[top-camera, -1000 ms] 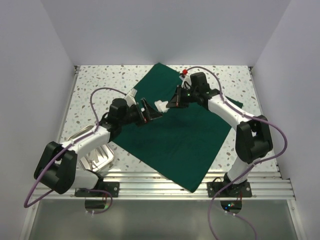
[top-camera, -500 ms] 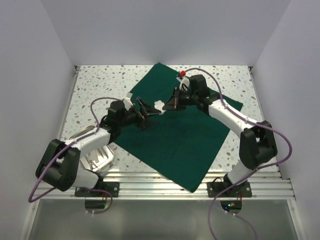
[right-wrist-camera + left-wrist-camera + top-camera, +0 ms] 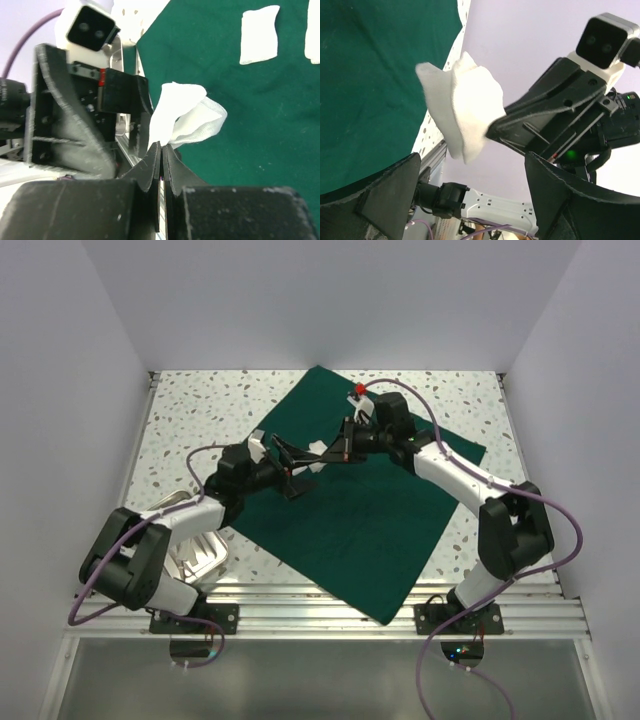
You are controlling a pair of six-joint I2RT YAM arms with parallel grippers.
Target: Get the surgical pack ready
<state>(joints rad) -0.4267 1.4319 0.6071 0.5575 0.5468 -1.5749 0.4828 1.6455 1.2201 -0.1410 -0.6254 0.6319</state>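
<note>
My right pincer [image 3: 162, 146] clamped on white gauze pad [image 3: 186, 119] above dark green fabric drape [image 3: 365, 515], frame centre; left pincer [image 3: 299, 468] agape alongside.

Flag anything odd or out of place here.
The white pad is bunched up, pinched by one edge in the right gripper above the drape; the steel tray sits off the drape.

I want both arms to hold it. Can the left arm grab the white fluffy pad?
Probably yes: the left gripper is open, facing the white pad, nothing between them; the right gripper pinches its other edge.
</note>
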